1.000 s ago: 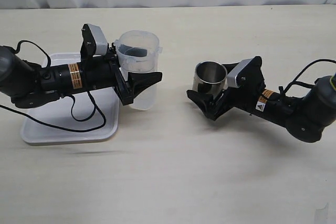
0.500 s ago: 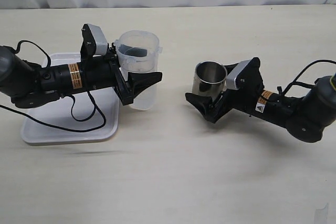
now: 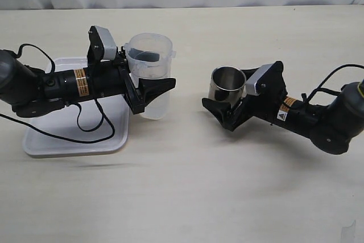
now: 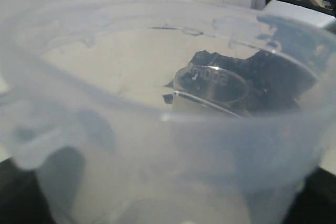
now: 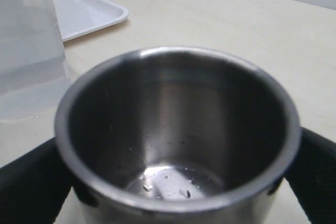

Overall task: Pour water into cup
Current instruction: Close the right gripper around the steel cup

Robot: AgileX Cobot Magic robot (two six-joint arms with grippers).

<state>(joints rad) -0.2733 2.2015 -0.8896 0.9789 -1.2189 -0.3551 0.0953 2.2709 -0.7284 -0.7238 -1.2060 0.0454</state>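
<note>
Exterior view: nothing has shifted over the last second; pouring not begun.
Left gripper (image 3: pixel 152 78): grasping translucent plastic spouted beaker (image 3: pixel 149 55).
Right gripper (image 3: pixel 224 98): flanks brushed-steel cylindrical cup (image 3: pixel 227 81); grip unclear.

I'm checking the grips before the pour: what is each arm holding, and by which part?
Left fingers clamp the translucent beaker at mid-wall. Right fingers stand wide open beside the steel cup's lower wall, not holding it.

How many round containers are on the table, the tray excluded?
2. The translucent beaker is left of centre, in the left claw beside the white tray; the steel cup is right of centre, inside the right claw.
</note>
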